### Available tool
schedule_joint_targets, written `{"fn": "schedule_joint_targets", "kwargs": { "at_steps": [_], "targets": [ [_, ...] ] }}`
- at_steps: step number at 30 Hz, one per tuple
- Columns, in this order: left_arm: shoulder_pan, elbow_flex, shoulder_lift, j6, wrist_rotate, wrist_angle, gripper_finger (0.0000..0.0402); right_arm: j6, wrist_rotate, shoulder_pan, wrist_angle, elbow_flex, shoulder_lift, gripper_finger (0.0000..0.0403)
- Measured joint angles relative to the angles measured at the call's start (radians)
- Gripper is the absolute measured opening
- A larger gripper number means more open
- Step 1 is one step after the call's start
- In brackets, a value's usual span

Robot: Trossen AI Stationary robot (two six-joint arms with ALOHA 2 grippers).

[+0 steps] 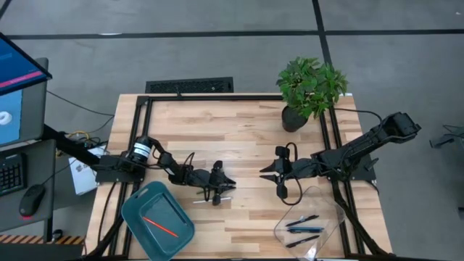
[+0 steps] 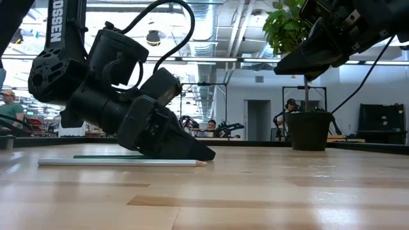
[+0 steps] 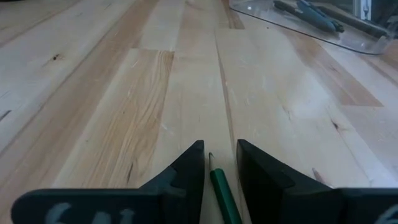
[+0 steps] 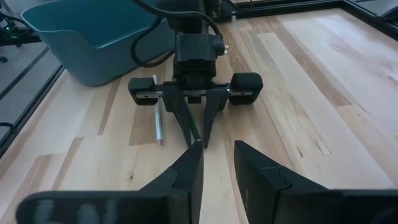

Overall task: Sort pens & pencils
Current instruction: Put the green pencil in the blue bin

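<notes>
A green pencil (image 3: 222, 190) lies flat on the wooden table, lengthwise between the two fingers of my left gripper (image 3: 219, 149). That gripper is open, low over the table at mid-left (image 1: 225, 181), and slants down with a finger on either side of the pencil (image 4: 194, 132). Beside it a pale pencil (image 2: 121, 163) lies flat on the table (image 4: 157, 118). An orange pencil (image 1: 159, 226) lies in the teal bin (image 1: 138, 210). Dark pens (image 1: 303, 225) lie in the clear tray (image 1: 322, 206). My right gripper (image 1: 272, 171) hovers open, with nothing between its fingers, facing the left gripper.
A potted plant (image 1: 310, 90) stands at the far right corner. The teal bin is at the near left and the clear tray at the near right. Bare wood lies between the two grippers and toward the far edge. People show in the room beyond the table.
</notes>
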Motion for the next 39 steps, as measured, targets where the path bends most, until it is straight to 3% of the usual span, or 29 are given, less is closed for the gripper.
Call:
{"fn": "schedule_joint_targets", "kwargs": {
  "at_steps": [15,24,39],
  "targets": [
    [-0.003,0.000,0.000,-0.003,0.004,-0.001,0.0083,0.000,0.000,0.000,-0.003,0.000,0.000,0.0113],
    [-0.003,-0.002,-0.002,-0.011,0.021,0.000,0.0014,0.000,0.000,0.000,-0.006,0.000,0.000,0.0113],
    [-0.003,-0.002,-0.002,-0.011,0.026,0.001,0.0007,0.000,0.000,0.000,-0.006,0.000,0.000,0.0113]
  ]
}}
